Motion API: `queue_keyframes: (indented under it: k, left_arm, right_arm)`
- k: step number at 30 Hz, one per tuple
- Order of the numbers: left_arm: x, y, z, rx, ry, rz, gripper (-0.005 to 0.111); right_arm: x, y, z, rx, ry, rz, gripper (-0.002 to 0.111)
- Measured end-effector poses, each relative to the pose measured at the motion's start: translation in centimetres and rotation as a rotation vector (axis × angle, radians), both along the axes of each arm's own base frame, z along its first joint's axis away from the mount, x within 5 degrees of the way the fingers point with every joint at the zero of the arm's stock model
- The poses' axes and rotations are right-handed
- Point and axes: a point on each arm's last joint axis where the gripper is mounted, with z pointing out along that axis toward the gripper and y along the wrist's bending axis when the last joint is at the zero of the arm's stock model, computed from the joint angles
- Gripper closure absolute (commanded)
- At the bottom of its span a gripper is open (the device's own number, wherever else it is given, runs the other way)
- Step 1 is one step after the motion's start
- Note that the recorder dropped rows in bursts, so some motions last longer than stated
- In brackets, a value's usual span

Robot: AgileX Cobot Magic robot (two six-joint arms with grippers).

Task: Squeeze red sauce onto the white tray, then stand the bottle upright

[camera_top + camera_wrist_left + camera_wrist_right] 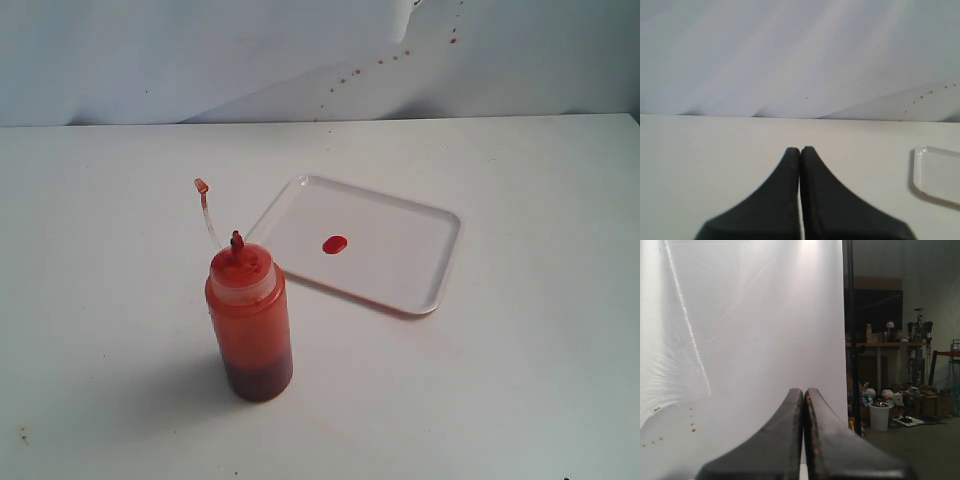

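On the white surface [500,390]: the translucent cylindrical plastic squeeze bottle [250,325], tinted orange-red, stands upright on its base. Its pointed red-stained nozzle [237,241] is uncapped and points up, and the thin tethered cap strap [207,212] arches off to one side.
Flat rectangular white plastic tray [400,215]: lies near the bottle and does not touch its base, so far as can be seen. A small glossy oval blob of red sauce [335,244] sits near its middle.
Left hand [800,149]: fingers pressed together, pinching nothing, well above bare surface. One corner of the tray [937,175] lies ahead of it, toward the right arm's side and well apart. The bottle is out of this camera's sight.
Right hand [804,390]: fingers pressed together and empty, pointing at the white backdrop cloth [740,315] and the room beyond. Neither bottle nor tray shows ahead of it.
Step in hand: by my reading both parts are done, with sauce on the tray and the bottle upright, so the job now is to stay clear.
Doing it well: hold both hands well apart from the bottle. It is tall on a narrow base, so a nudge near its shoulder would likely tip it. Any move of the left hand should go away from the tray rim, not across it.
Risk: the open nozzle could spill sauce if the bottle were knocked over.
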Motion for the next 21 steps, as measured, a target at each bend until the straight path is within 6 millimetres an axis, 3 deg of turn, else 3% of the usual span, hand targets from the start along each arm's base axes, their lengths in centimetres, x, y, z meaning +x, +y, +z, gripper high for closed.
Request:
queue_keyframes:
  k: [8,21]
  left_arm:
    - [-0.1,0.1,-1.2,0.024,0.129,0.012,0.105]
    - [-0.2,0.2,-1.3,0.021,0.147,0.014,0.105]
  right_arm:
    - [0.0,0.0,0.0,0.000,0.000,0.000,0.108]
    - [0.0,0.0,0.0,0.000,0.000,0.000,0.108]
